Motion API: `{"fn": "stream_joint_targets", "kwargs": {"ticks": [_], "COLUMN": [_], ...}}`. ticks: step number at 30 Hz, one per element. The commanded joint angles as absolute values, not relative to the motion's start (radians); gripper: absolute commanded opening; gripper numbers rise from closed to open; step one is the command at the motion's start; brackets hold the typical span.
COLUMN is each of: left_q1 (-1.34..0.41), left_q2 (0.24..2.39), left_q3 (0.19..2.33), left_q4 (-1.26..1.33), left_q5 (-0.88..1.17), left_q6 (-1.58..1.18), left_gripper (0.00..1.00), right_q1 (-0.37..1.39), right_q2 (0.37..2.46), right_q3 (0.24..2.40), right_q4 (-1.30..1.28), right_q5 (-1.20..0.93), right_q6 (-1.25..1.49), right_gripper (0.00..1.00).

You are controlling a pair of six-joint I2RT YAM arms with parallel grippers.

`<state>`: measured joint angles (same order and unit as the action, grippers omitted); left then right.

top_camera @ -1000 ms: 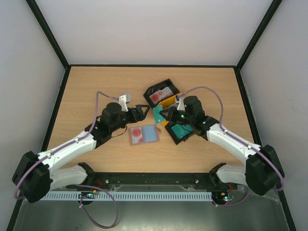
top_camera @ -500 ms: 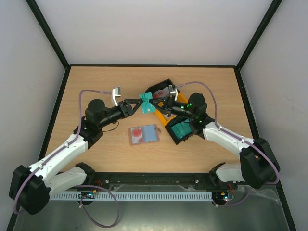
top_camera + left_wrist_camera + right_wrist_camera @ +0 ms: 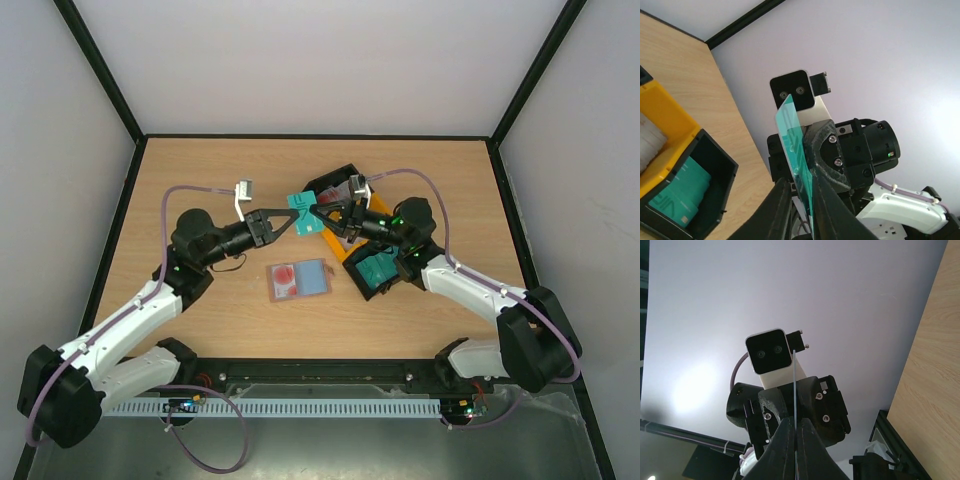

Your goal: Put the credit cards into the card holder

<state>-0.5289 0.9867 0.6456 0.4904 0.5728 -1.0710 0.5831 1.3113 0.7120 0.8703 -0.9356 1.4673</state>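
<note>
The left gripper [image 3: 287,219] is closing and the right gripper [image 3: 319,212] is closed on 1 teal credit card [image 3: 302,212], held up between them. The card holder [image 3: 299,279] lies open on the table [image 3: 200,180], below them.

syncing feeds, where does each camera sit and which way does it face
Top external: overhead behind the bases, looking down at the table; both arms, left gripper closing and right gripper closed on the teal card.
Left wrist: on its arm, facing the right arm; own fingers at bottom.
Right wrist: on its arm, facing the left arm; own fingers at bottom.
Shared: both wrist views show that card.
</note>
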Motion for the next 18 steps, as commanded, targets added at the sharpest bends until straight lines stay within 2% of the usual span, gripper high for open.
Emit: {"fn": "stream_joint_targets", "kwargs": {"ticks": [1,3,5,9,12,15,18], "left_q1": [-0.526,-0.528,-0.527,-0.516,-0.490,-0.463,-0.457], "left_q2": [0.987,0.996,1.001,1.005,1.007,1.019,1.036], "left_q3": [0.632,0.633,0.638,0.655,0.642,0.594,0.529], "left_q4": [0.541,0.537,0.513,0.359,0.211,0.088,0.047], "left_q5": [0.608,0.609,0.599,0.533,0.458,0.417,0.428], "left_q6": [-1.077,-1.075,-1.053,-0.972,-0.897,-0.837,-0.809], "left_gripper": [0.11,0.04,0.03,0.03,0.02,0.03,0.02], "right_q1": [0.587,0.586,0.586,0.586,0.587,0.597,0.637], "right_q2": [1.315,1.313,1.310,1.282,1.266,1.276,1.299], "right_q3": [0.701,0.704,0.712,0.759,0.746,0.712,0.733], "right_q4": [0.926,0.907,0.835,0.431,0.248,0.218,0.075], "right_q5": [-0.941,-0.940,-0.935,-0.814,-0.680,-0.646,-0.487], "right_q6": [1.466,1.448,1.390,1.099,0.984,0.969,0.893], "right_gripper": [0.02,0.02,0.05,0.40,0.51,0.56,0.56]}}
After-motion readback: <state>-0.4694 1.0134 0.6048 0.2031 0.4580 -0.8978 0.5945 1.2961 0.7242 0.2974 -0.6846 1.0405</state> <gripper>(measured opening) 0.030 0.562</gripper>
